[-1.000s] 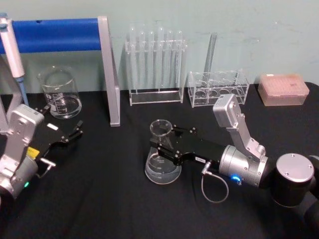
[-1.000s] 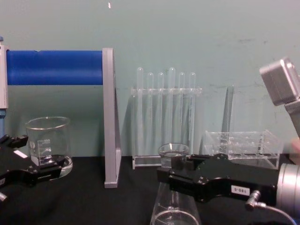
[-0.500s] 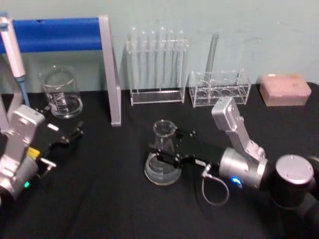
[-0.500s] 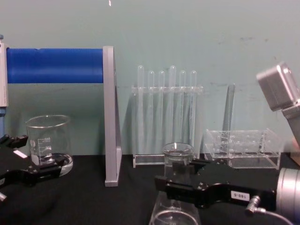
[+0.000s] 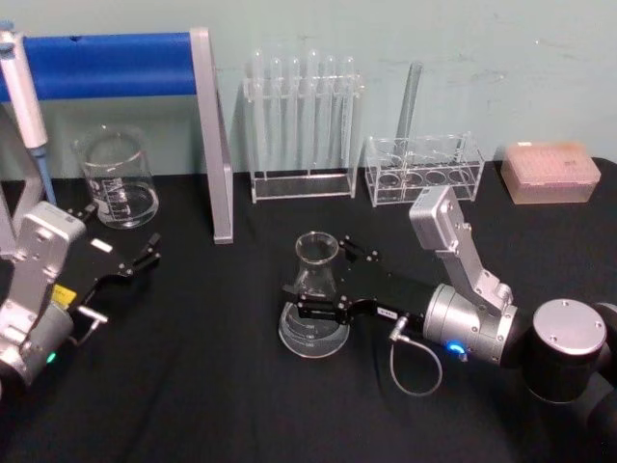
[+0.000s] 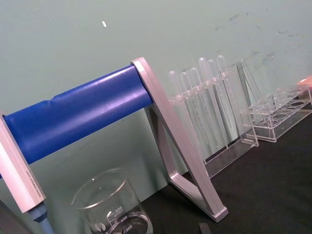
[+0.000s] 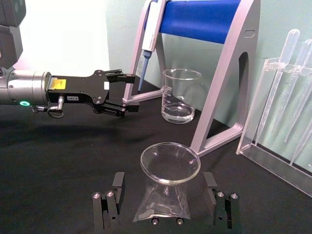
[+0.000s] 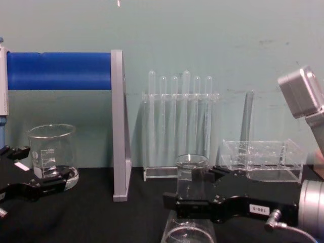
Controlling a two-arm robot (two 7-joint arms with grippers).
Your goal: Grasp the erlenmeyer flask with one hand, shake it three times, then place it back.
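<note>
The flask [image 5: 314, 304] stands upright on the black table [image 5: 193, 386], in front of the tube rack [image 5: 301, 125], with the right gripper [image 5: 318, 285] around its neck. In the right wrist view the fingers [image 7: 109, 204] sit well apart on either side of the flask, clear of the glass, so the jaws are open. Judging by that, the flask is either not yet grasped or just set back; the pictures cannot say whether any shaking is done. If not, the grasp, three shakes and the return remain.

The flask holds some clear liquid. The beaker [image 5: 117, 178], left of the rack beyond the blue stand [image 5: 207, 135], seems to hold a little clear liquid at the bottom. The rack holds its thin tubes upright.

The left gripper [image 5: 135, 262] is parked near the beaker, jaws open and holding nothing.
</note>
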